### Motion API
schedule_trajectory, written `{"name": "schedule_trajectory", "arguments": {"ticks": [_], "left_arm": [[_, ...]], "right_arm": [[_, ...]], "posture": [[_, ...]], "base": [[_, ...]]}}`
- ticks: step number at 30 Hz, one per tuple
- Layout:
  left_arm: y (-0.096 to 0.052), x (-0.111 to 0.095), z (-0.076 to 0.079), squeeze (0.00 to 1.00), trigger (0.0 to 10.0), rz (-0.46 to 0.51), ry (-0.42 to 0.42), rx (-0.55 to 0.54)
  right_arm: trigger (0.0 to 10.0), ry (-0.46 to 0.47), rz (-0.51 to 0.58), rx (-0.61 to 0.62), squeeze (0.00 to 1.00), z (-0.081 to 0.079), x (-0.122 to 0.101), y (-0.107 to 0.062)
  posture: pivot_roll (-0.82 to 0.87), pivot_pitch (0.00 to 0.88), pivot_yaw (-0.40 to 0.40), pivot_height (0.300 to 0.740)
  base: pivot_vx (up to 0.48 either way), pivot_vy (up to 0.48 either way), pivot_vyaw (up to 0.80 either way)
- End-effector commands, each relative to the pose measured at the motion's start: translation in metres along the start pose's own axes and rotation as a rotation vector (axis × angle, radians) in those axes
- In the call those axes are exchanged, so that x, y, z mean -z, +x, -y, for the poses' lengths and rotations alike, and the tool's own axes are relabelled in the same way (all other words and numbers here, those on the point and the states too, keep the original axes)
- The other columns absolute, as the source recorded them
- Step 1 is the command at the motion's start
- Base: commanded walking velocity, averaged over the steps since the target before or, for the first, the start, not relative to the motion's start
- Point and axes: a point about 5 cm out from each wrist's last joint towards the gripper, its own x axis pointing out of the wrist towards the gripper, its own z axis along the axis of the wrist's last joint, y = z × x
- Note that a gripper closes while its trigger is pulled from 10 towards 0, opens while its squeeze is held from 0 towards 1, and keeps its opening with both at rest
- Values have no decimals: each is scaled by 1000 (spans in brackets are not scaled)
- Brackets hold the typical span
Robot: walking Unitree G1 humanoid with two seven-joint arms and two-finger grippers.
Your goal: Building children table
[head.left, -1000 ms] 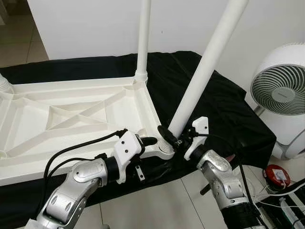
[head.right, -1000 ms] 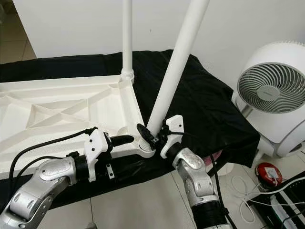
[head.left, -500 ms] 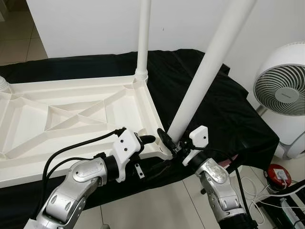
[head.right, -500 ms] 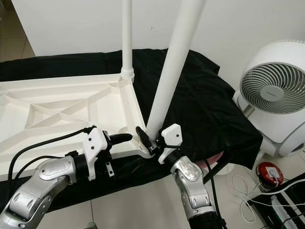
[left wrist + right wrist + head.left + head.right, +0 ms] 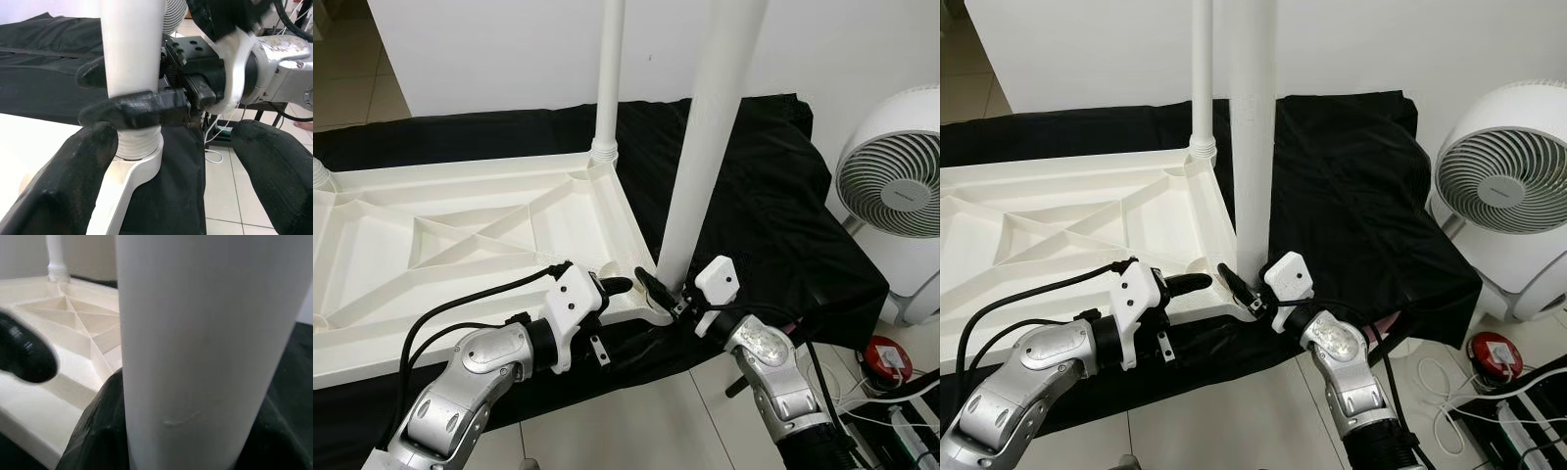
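While upright (nearly), table leg (image 5: 703, 147) sits within right end effector (image 5: 658, 290).

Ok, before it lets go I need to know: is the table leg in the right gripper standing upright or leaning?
Close to upright. The near leg runs about parallel to the far leg, its threaded base at the tabletop's corner socket, right gripper clamped around it.

A low surface (image 5: 773, 225) draped in a black cloth (image 5: 754, 176) spans the frame from the left edge to the centre right. On the cloth lies an upturned white tabletop (image 5: 460, 245), ribbed underside up, filling the left half of the frame. The cloth hangs over the near edge to a pale tiled floor (image 5: 646, 421) at the bottom of the frame.
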Motion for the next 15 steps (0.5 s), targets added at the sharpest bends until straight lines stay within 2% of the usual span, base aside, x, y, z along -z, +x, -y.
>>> {"name": "schedule_trajectory", "arguments": {"ticks": [1,2,3,5,9,15], "left_arm": [[0,-4,1,0,10000,5,9,-18],[0,-4,1,0,10000,5,9,-18],[0,-4,1,0,10000,4,10,-16],[0,-4,1,0,10000,3,10,-15],[0,-3,2,0,10000,2,9,-12],[1,-3,3,0,10000,5,10,-12]], "right_arm": [[10000,124,-122,69,0,8,24,-10],[10000,124,-122,69,0,8,24,-10],[10000,173,-129,89,0,11,26,-9],[10000,201,-144,103,0,12,28,-8],[10000,235,-176,118,0,14,31,-7],[10000,167,-179,69,0,11,31,-7]], "posture": [[15,62,-57,740],[15,62,-57,740],[16,63,-56,740],[17,63,-56,740],[16,62,-56,740],[17,56,-63,740]], "base": [[0,0,0],[0,0,0],[0,0,0],[0,0,0],[0,0,0],[0,0,0]]}}
